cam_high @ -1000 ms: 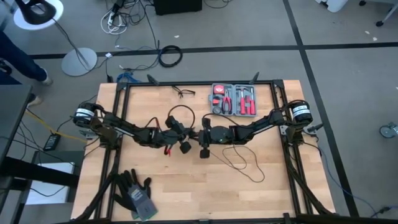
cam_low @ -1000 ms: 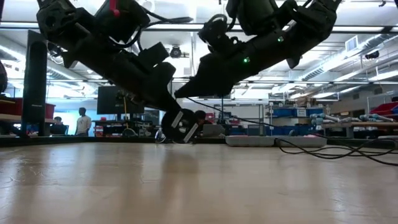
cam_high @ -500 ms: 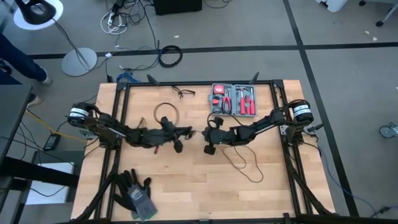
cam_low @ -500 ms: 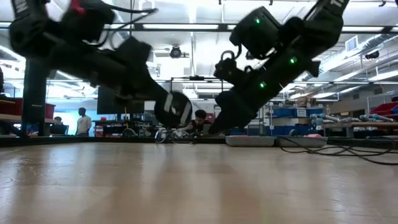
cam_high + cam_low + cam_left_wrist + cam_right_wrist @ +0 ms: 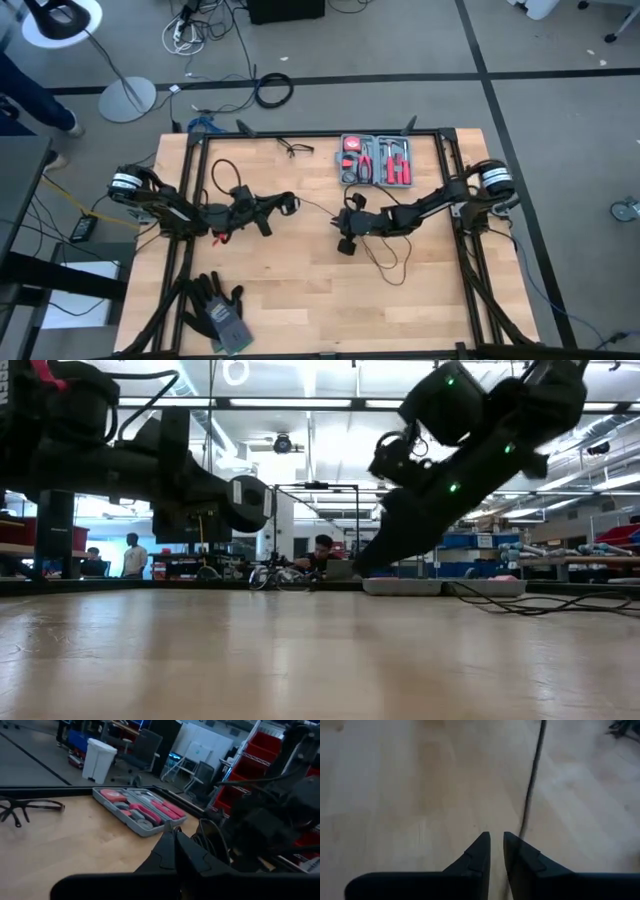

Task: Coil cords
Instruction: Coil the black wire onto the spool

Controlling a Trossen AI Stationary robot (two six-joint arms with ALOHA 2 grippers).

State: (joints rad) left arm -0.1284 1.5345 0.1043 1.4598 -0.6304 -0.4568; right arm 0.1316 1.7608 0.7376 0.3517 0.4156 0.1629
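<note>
We see the left gripper [image 5: 288,203] left of table centre, fingers [image 5: 170,851] together on the cord [image 5: 318,209] (thin, black), right gripper [image 5: 345,243] low over bare wood, fingers [image 5: 479,851] nearly closed, cord slack looped beside it, toolkit [image 5: 376,160] behind.

Grey tiled floor [image 5: 560,110] — white bin [image 5: 98,760], office chairs [image 5: 145,747] beyond.
</note>
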